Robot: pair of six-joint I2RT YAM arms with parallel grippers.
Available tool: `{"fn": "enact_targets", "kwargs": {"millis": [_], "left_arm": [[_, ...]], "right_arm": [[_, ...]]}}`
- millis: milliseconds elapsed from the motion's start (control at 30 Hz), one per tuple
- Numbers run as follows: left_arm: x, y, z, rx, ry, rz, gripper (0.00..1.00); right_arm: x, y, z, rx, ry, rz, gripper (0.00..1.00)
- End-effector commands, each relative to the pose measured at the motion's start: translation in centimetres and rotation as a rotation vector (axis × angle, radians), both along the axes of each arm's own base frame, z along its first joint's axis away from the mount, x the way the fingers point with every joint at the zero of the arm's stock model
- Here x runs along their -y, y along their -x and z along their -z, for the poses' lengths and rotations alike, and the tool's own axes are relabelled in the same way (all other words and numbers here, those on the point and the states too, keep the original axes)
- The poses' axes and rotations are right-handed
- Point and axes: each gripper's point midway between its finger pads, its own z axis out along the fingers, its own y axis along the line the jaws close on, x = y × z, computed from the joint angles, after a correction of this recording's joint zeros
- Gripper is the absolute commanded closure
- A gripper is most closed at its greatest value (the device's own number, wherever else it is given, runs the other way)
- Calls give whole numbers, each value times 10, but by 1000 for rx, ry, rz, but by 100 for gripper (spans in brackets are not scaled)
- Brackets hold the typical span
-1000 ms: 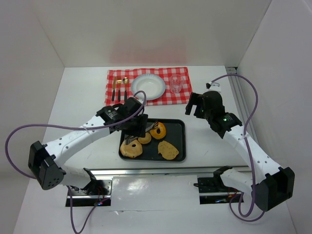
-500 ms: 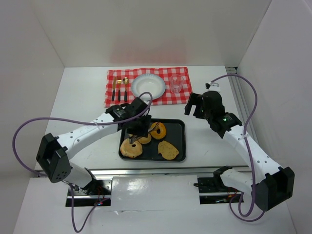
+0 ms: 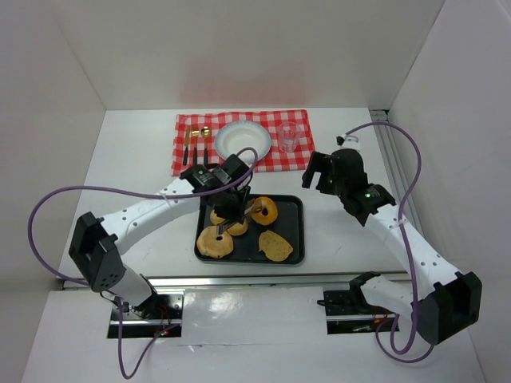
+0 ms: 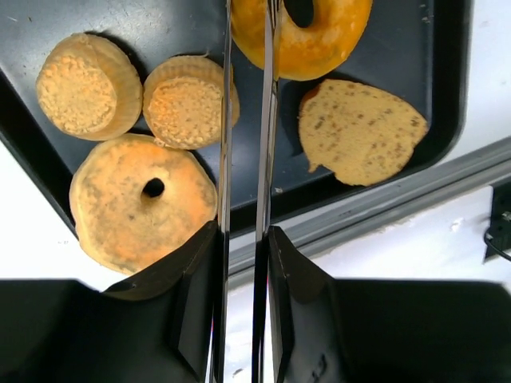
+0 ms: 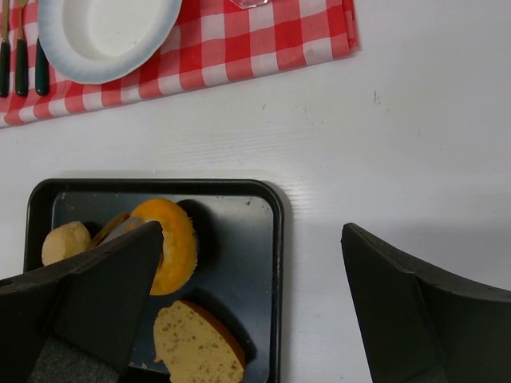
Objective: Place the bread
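Left claw [image 4: 247,9] pinches orange bagel [image 4: 323,48]; 2 muffins [image 4: 80,92], pale bagel [image 4: 140,203], slice [image 4: 359,128] crowd tray [image 4: 445,48]

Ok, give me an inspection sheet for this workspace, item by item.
Surface: white table, red checked cloth at the far side.
Job's things: black tray with five bread pieces; empty white plate on the cloth.
Clutter: cutlery and clear glass beside the plate.
End effectors: left end effector closed on the orange bread ring; right end effector open, holding nothing.
Cables: purple cables looping from both arms.
Surroundings: white enclosure walls.
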Motion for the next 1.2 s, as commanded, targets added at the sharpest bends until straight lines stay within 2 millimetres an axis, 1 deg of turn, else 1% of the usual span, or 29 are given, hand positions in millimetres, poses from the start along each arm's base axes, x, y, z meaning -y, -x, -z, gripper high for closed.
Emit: {"fn": "enact_targets", "kwargs": {"millis": [0, 67, 167, 233, 267, 300, 333, 367, 400, 433, 467, 500, 567, 600, 633, 667, 700, 733, 767, 800, 833, 867, 900, 933, 967, 1000, 1067, 1100, 1167], "left_arm": [[6, -6, -43, 72, 54, 6, 86], [-2, -8, -56, 95, 53, -14, 88], [-22, -24, -74, 142, 26, -77, 95], [-39, -48, -91, 208, 19, -154, 97], [-44, -58, -99, 238, 28, -184, 97], [-47, -71, -106, 268, 34, -205, 97], [-53, -91, -113, 301, 69, -250, 97], [-54, -102, -117, 319, 87, -257, 97], [-55, -117, -112, 322, 85, -278, 97], [-60, -132, -119, 344, 102, -319, 97], [-58, -148, -123, 379, 126, -335, 97], [-57, -161, -112, 373, 118, -346, 95], [-64, -191, -114, 410, 125, -393, 95], [-64, -200, -108, 397, 121, -399, 95], [-63, -221, -95, 375, 118, -410, 95], [-58, -229, -88, 359, 119, -403, 95], [-60, -242, -92, 375, 127, -417, 94], [-56, -250, -69, 337, 102, -416, 94], [-58, -255, -61, 324, 106, -419, 92], [-52, -259, -57, 317, 127, -404, 91], [-54, -268, -45, 310, 120, -415, 88], [-54, -269, -38, 297, 112, -415, 85], [-50, -275, -38, 305, 127, -409, 80], [-49, -276, -32, 291, 119, -408, 75], [-49, -275, -18, 262, 100, -408, 67], [-50, -275, -21, 263, 101, -408, 62], [-51, -271, -12, 242, 93, -416, 59], [-51, -270, -24, 265, 108, -416, 58], [-52, -267, -32, 292, 92, -423, 56]], "right_arm": [[0, -5, -8, 19, -11, 11, 0], [-1, -8, -13, 39, -19, 11, 0], [-4, -10, -16, 53, -32, 1, 0], [-5, -12, -17, 53, -32, 1, 0], [-5, -14, -23, 66, -27, -5, 0], [-5, -13, -21, 58, -24, -5, 0], [-4, -13, -21, 59, -15, -10, 0], [-4, -13, -21, 59, -15, -10, 0], [-4, -13, -21, 59, -15, -10, 0], [-4, -13, -17, 58, -14, -10, 0], [-8, -13, -19, 63, -26, -26, 0], [-7, -12, -15, 54, -23, -26, 0], [-9, -10, -10, 40, -35, -29, 0], [-9, -10, -10, 40, -35, -29, 0], [-8, -9, -6, 31, -34, -16, 0], [-5, -7, -3, 30, -28, -7, 0], [-4, -6, 1, 22, -25, -7, 0], [-4, -6, 3, 23, -25, -7, 0], [-1, -6, 7, 15, -22, 2, 0], [0, -7, 7, 15, -26, 16, 0], [0, -8, 11, 2, -21, 16, 0], [0, -6, 13, -6, -17, 16, 0], [0, -6, 13, -6, -17, 16, 0], [0, -7, 16, -15, -14, 16, 0], [2, -6, 21, -23, -5, 24, 0], [2, -6, 21, -23, -5, 24, 0], [3, -8, 22, -21, -1, 31, 0], [3, -8, 22, -21, -1, 31, 0], [2, -8, 22, -23, -5, 24, 0]]}}
